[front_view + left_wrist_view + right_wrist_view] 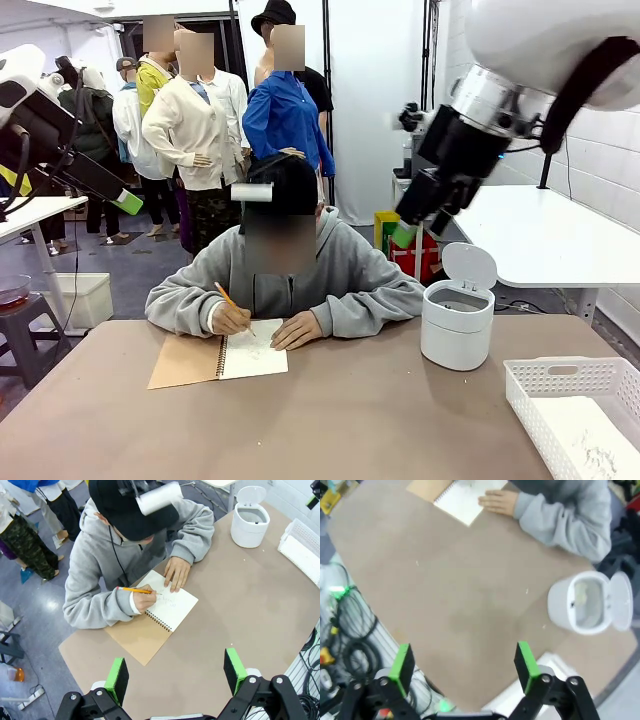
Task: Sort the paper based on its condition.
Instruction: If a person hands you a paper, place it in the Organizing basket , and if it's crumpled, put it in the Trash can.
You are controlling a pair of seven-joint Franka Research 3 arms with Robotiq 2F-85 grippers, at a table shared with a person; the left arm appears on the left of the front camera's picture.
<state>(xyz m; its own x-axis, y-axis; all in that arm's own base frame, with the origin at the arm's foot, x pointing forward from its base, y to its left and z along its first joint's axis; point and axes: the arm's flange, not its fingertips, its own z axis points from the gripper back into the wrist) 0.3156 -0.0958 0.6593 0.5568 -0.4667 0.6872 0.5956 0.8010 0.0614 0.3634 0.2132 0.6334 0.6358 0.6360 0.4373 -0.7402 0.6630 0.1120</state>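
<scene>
A loose white sheet of paper (592, 442) with faint grey scribbles lies in the white basket (560, 378) at the table's near right. Across the table a person writes with a pencil (226, 296) on the open page of a spiral notebook (255, 356) with a brown cover. My left gripper (176, 675) hangs open and empty high above the table's near edge; in the front view the left gripper (124, 201) is up at the left. My right gripper (464, 661) is also open and empty, raised over the right side, and in the front view the right gripper (407, 232) is above the bin.
A small white bin (457, 322) with its lid flipped up stands at the table's right, between the person's elbow and the basket. The person's hands (296, 330) rest on the notebook. A white side table (540, 235) stands beyond on the right.
</scene>
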